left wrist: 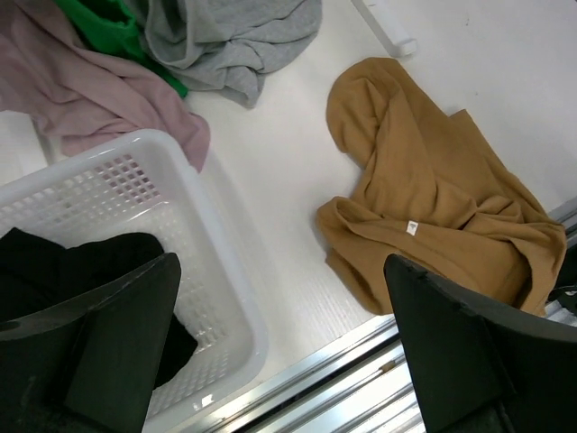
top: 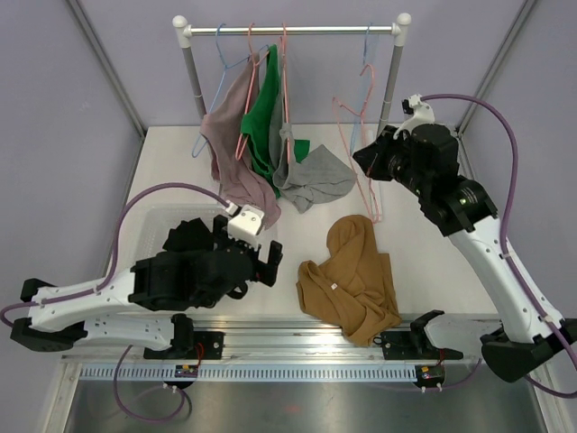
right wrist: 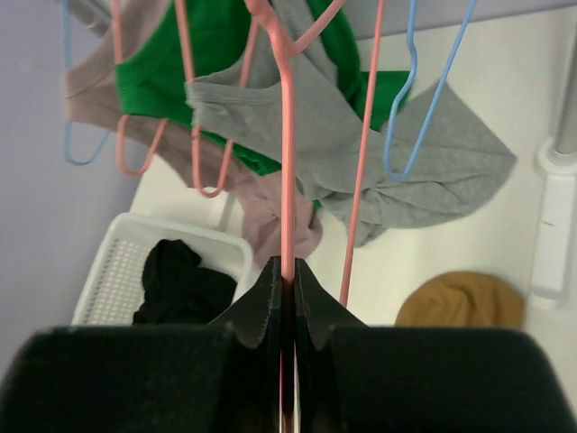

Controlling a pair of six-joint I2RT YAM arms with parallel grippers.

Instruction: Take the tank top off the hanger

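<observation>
My right gripper (top: pixel 367 164) (right wrist: pixel 287 271) is shut on the thin rod of a bare pink hanger (top: pixel 353 149) (right wrist: pixel 287 162) that is held in the air below the rail (top: pixel 297 30), its hook off it. A brown tank top (top: pixel 353 275) (left wrist: pixel 433 198) lies crumpled on the table in front of the rack, off any hanger. My left gripper (top: pixel 270 262) (left wrist: pixel 284 307) is open and empty, hovering between the basket and the brown top. Grey (top: pixel 315 176) (right wrist: pixel 424 171), green (top: pixel 263 117) (right wrist: pixel 216 54) and mauve (top: pixel 236 153) (right wrist: pixel 90 99) garments still hang on hangers at the rail's left.
A white laundry basket (top: pixel 155 216) (left wrist: pixel 225 262) at the left holds a black garment (top: pixel 187 236) (left wrist: pixel 81 262). The rack's right post (top: pixel 392 81) stands beside my right arm. A blue hanger (right wrist: pixel 424 108) hangs next to the pink one. A metal rail (top: pixel 297 347) runs along the near edge.
</observation>
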